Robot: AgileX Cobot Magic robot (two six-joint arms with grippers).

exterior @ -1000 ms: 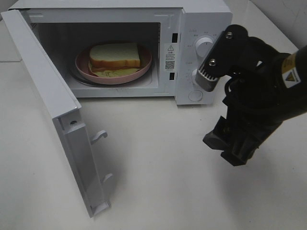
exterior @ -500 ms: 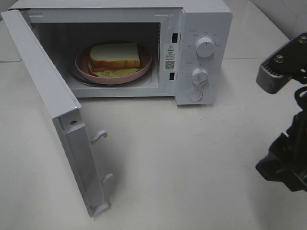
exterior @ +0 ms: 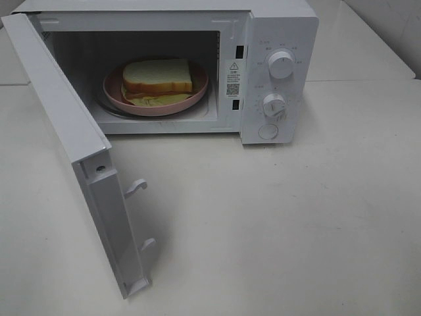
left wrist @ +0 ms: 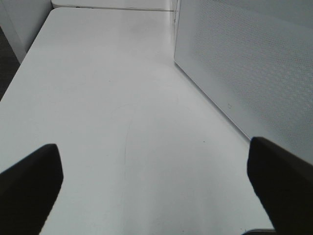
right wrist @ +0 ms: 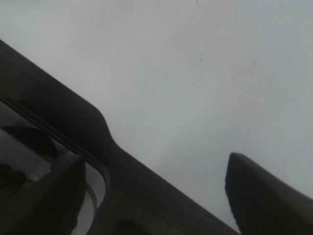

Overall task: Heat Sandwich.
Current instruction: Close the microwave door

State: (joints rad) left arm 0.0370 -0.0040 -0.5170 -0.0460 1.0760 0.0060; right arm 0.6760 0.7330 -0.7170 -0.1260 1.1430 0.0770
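Two sets of jaws, both spread wide and empty: left gripper [left wrist: 154, 191] hangs low over the white table [left wrist: 98, 73] beside a perforated panel [left wrist: 254, 63], right gripper [right wrist: 156, 196] angled above the tabletop. Sandwich [exterior: 158, 76] sits on the pink plate [exterior: 197, 93] inside the open microwave [exterior: 283, 26]; its sticker [exterior: 233, 79] print is unreadable.

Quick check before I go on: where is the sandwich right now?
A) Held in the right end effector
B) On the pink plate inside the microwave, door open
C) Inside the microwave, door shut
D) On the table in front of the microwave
B: the exterior high view shows the sandwich lying on the pink plate inside the microwave, whose door stands swung open.
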